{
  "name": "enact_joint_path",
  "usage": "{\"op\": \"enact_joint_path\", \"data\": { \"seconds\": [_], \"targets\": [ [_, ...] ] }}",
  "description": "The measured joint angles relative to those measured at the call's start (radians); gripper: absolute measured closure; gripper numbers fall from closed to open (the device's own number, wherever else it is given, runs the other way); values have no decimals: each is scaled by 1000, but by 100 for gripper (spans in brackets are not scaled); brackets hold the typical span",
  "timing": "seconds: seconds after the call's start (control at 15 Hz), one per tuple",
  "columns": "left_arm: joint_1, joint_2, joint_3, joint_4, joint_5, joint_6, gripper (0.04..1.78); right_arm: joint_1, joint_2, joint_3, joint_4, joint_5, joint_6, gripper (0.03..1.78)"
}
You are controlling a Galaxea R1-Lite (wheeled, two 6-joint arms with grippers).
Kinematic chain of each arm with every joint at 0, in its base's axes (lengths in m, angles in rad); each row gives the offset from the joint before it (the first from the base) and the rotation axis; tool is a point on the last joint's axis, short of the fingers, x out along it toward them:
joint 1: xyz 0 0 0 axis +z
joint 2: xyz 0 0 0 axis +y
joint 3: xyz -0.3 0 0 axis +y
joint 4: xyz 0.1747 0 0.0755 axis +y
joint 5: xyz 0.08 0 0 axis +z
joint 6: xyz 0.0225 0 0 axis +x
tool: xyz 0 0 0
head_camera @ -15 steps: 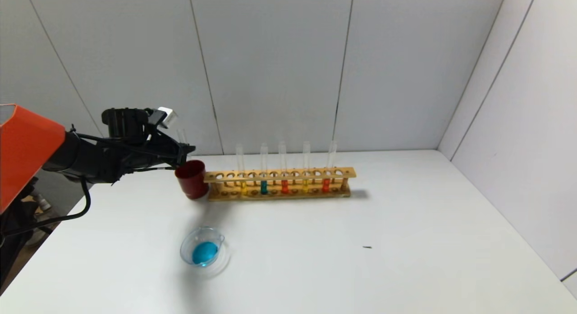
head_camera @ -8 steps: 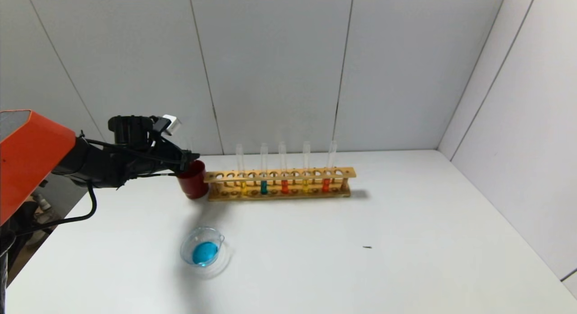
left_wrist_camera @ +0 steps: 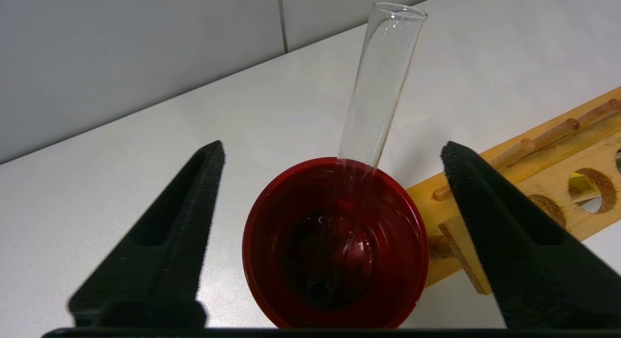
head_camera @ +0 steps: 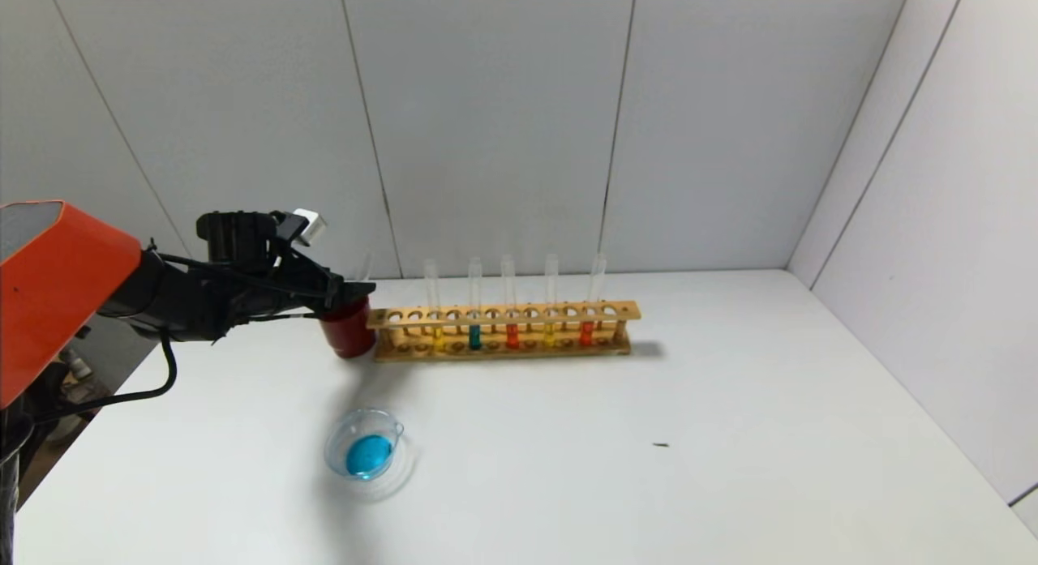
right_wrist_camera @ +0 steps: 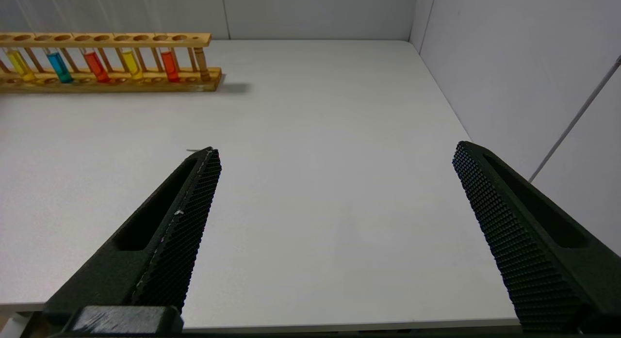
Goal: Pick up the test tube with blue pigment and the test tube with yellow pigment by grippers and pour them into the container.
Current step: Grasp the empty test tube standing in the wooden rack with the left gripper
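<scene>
1. Presently, the left gripper [left_wrist_camera: 332, 241] is held over the red cup [left_wrist_camera: 335, 243] near the desk's far left edge, jaws spread wide and nothing gripped.
2. An empty tube [left_wrist_camera: 381, 81] is seen leaning in the cup, its open mouth upward, resting against the cup's rim on the rack [head_camera: 503, 331] side. It is free of both fingers [left_wrist_camera: 165, 241].
3. The dish [head_camera: 365, 443] is placed toward the desk's near left, well apart from the rack, with blue liquid already in it; the blue pour is judged done.
4. A blue tube [head_camera: 474, 301] and two yellow tubes [head_camera: 432, 304] are stood upright in the rack along the far edge, with two red-orange tubes between and beside them.
5. The step in hand is judged to be release and withdrawal. The jaws are best kept wide and the arm lifted straight up, so that the leaning tube is not clipped and the cup not tipped.
6. A yellow tube is to be fetched next; a grip high on the bare glass, above the rack's top bar, is advised, with neighbouring tubes cleared.
7. The right gripper [right_wrist_camera: 335, 231] is parked over the desk's near right, jaws wide, empty.
</scene>
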Motion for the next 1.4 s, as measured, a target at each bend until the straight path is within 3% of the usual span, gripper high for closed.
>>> {"op": "enact_joint_path", "data": {
  "seconds": [0.2,0.53,0.8,1.07,1.4],
  "targets": [
    [0,-46,14,0,2,-3,7,0,0,0,0,0,0,6],
    [-11,-235,140,-2,-1,-7,7,0,0,0,0,0,0,6],
    [-102,-391,316,-4,0,-27,7,0,0,0,0,0,0,6],
    [-216,-426,446,-140,7,-115,7,0,0,0,0,0,0,6],
    [-256,-330,460,-268,11,-127,7,0,0,0,0,0,0,6]
  ]
}}
